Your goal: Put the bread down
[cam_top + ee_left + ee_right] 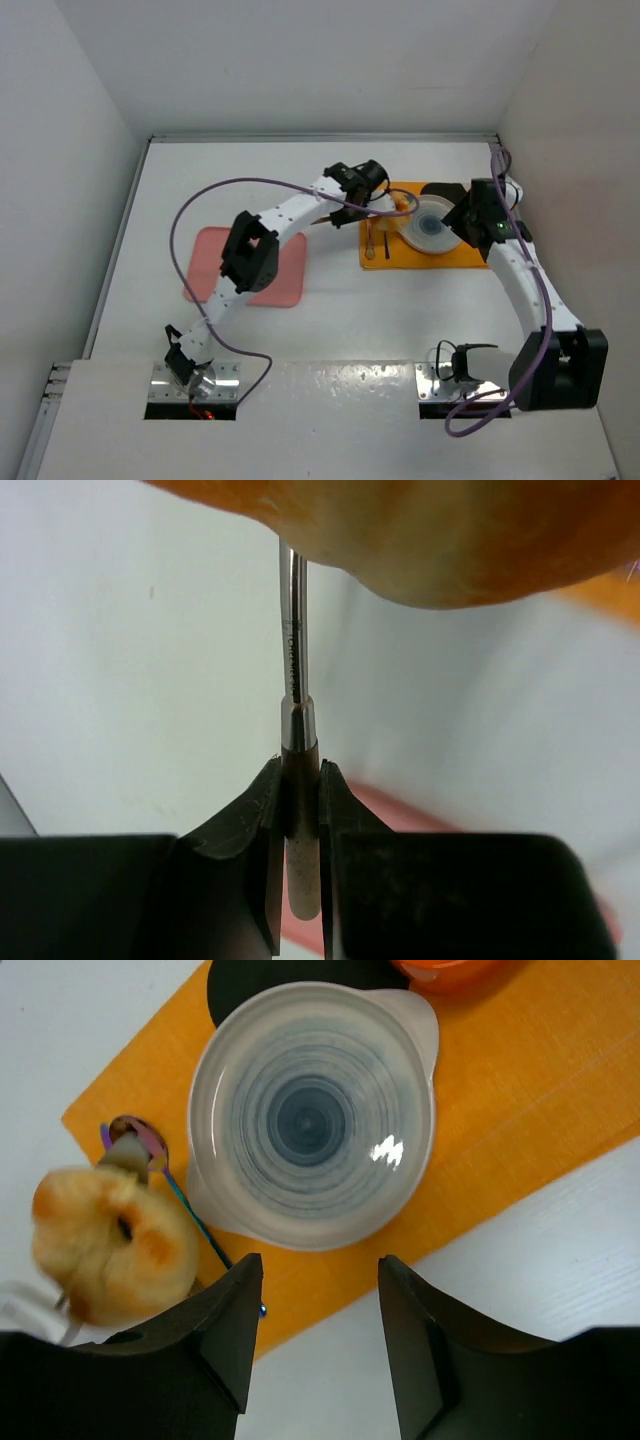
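Note:
The bread (110, 1245), a golden bun with browner patches, sits on the end of a metal utensil (292, 670). My left gripper (300, 780) is shut on the utensil's pale handle, and the bun fills the top of the left wrist view (450, 540). From above, the left gripper (372, 188) holds the bread (403, 203) just left of the white plate (425, 240), over the orange mat (385, 258). The plate (410, 1030) is empty. My right gripper (318, 1265) is open and empty at the plate's right edge, and shows above it in the top view (468, 215).
An iridescent spoon (140, 1145) lies on the orange mat (540, 1080) beside the plate. A black disc (290, 975) and an orange object (450, 968) lie behind the plate. A pink mat (205, 270) lies at left under the left arm.

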You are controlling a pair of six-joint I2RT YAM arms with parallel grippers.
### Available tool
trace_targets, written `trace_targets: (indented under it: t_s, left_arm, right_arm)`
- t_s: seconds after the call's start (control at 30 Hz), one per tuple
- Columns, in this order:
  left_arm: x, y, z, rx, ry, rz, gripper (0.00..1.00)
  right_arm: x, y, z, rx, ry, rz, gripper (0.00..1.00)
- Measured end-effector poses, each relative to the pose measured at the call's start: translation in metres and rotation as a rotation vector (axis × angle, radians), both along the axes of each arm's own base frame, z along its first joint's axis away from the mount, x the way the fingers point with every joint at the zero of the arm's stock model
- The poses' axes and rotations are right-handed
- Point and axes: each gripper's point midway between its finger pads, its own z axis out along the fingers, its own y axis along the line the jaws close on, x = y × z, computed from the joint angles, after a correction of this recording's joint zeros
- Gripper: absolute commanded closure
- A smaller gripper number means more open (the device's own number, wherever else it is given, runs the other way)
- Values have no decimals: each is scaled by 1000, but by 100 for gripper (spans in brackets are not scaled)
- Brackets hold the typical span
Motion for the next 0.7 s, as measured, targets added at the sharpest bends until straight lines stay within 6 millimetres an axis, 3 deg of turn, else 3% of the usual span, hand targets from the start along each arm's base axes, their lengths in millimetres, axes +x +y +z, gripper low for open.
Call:
trace_targets:
  t_s: [0.13,0.37,0.53,0.7]
  left_arm:
    - [3,-38,-22,-5,-5,-12,100]
    - [-21,-63,-20,5,-22,-20,100]
    - [-21,-82,-21,-50,-45,-1,100]
    - [-13,-91,-41,-65,-62,28,100]
  right_arm:
    - [-26,-14,-3,10,-1,-26,52]
    - [-58,-22,-25,55,40,-38,55]
    - [-69,-14,-43,102,84,-16,56]
    - [-78,-6,-64,142,135,7,56]
